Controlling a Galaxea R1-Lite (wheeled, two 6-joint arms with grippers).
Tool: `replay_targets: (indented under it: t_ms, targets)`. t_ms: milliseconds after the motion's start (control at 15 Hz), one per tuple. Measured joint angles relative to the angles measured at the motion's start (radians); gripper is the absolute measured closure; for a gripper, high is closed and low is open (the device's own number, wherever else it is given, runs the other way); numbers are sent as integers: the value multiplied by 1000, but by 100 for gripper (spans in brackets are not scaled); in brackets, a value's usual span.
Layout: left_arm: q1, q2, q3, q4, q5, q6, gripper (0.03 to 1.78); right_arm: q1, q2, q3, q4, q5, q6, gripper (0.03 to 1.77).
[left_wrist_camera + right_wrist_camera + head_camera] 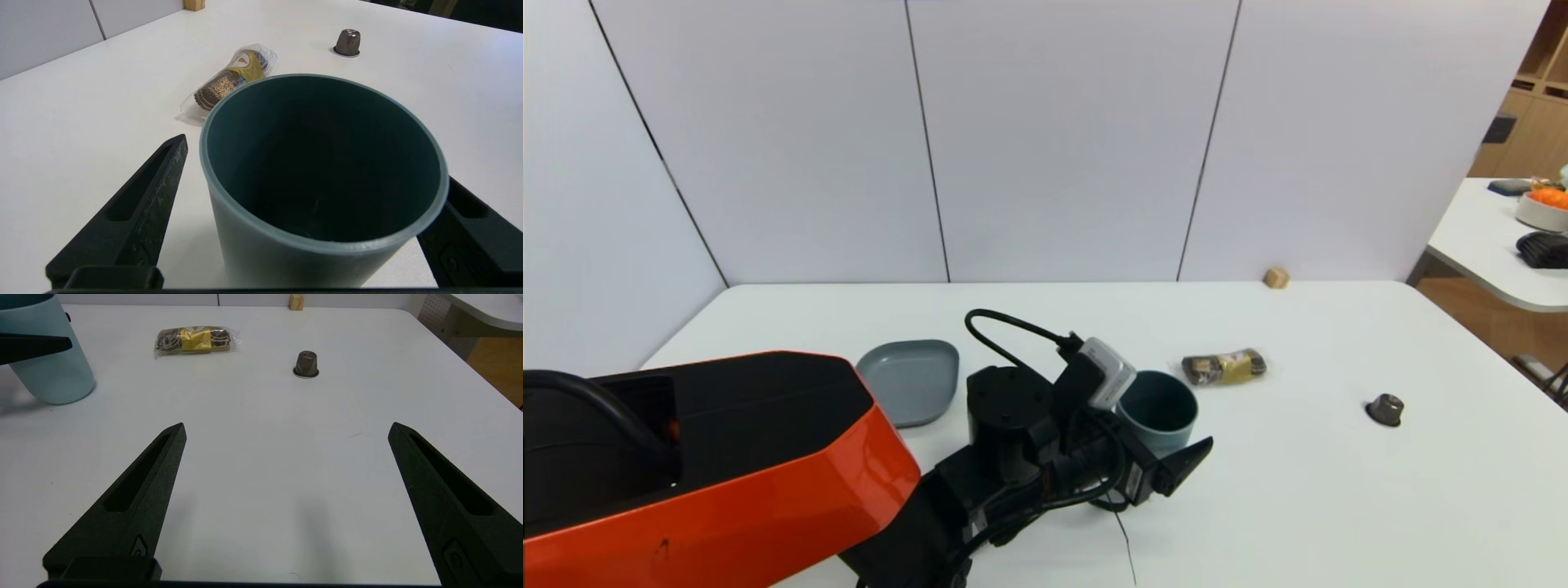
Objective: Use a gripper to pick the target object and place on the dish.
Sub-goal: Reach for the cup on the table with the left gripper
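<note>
i have the left gripper (310, 212) spread wide around the upright cup (322, 179), fingers flanking its walls with a gap showing on one side. the dish (908, 380) sits apart to its left; bare table (1298, 490) lies rightward. the right gripper (286, 428) hangs open, empty.

No word, number or brand could be read anywhere. The only printing stood on the wrapped snack (229, 79), which lay on the table (81, 122) just beyond the cup (322, 171): a gold band around its middle carried a small round emblem and a dark patterned patch that looked like a code square, both too small to make out. In the right wrist view the same wrapper (197, 339) showed its gold band with nothing legible on it.
</note>
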State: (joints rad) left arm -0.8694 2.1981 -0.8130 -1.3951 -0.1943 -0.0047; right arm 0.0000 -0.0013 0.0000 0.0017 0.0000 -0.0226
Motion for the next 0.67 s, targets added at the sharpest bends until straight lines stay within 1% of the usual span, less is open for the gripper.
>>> replay_targets:
  t_ms: [467,533,667]
  targets:
    - [0,21,-36,0,-1,0,12,0,0,0,0,0,0,9]
    - [0,24,-37,1,-2,0,18,0,0,0,0,0,0,9]
    - [0,26,-38,2,-3,0,52,0,0,0,0,0,0,9]
